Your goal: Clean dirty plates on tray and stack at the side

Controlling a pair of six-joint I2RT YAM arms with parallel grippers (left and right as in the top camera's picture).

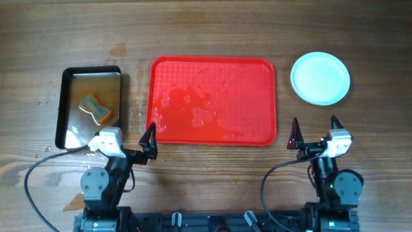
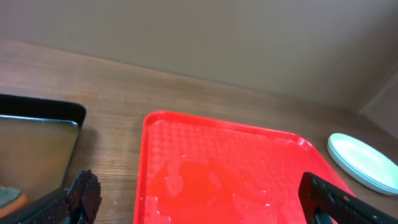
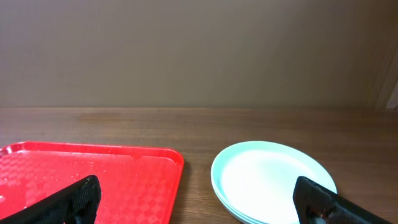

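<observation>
The wooden worktop (image 1: 206, 32) carries everything. In the middle lies the red tray (image 1: 244, 71), with no plate on it and only a film of water and droplets on its textured floor. To its left is a dark metal pan (image 1: 62, 109), shiny and wet-looking inside, with a sponge (image 1: 96, 108) lying in it. The plates (image 1: 320, 78) are off the tray, stacked on the bare wood at the far right. They look pale and clean, with no smear that I can see. At least two rims show in the stack, but I cannot count them for sure. By the look of it the wiping and stacking are done or nearly so. I judge the plates to be stiff, light and smooth, probably slick if damp, and likely to chip if dropped. If I had to take one, I would pinch the raised rim, one finger over the lip and one under. Both my arms sit low at the near edge, pointing toward the far side. My left fingers (image 2: 84, 193) are spread wide near the tray's near-left corner, grasping nothing. My right fingers (image 1: 294, 134) are just as wide and empty, near the stack but apart from it.
</observation>
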